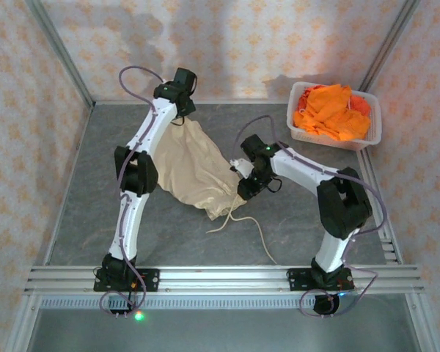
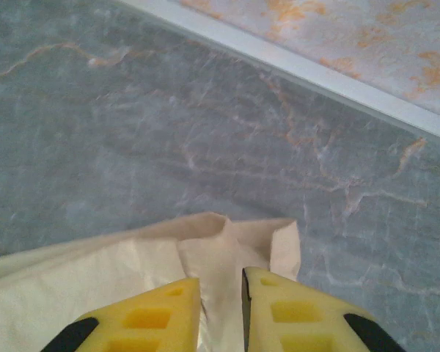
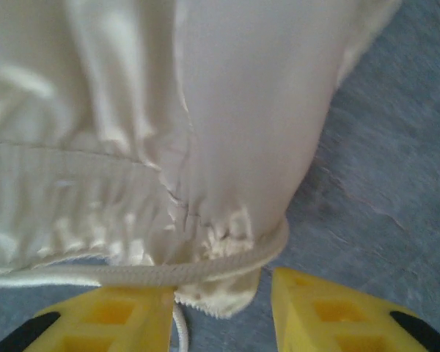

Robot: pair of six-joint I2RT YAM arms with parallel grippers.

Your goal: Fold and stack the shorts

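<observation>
— What's hard to see?
— From above, both wrists cover their fingertips. Bright orange cloth shorts (image 1: 330,110) are heaped in a white mesh basket (image 1: 336,141).
— The arms?
— The left reaches far, its left pincer (image 2: 220,275) slightly parted over a corner of the beige cloth shorts (image 1: 191,165), which lie mid-desk (image 1: 88,205). The right bends inward, its right pincer (image 3: 221,282) wider apart at the white drawstring (image 3: 154,275), gripping nothing.

No legible text, label, brand, number or sign anywhere.
</observation>
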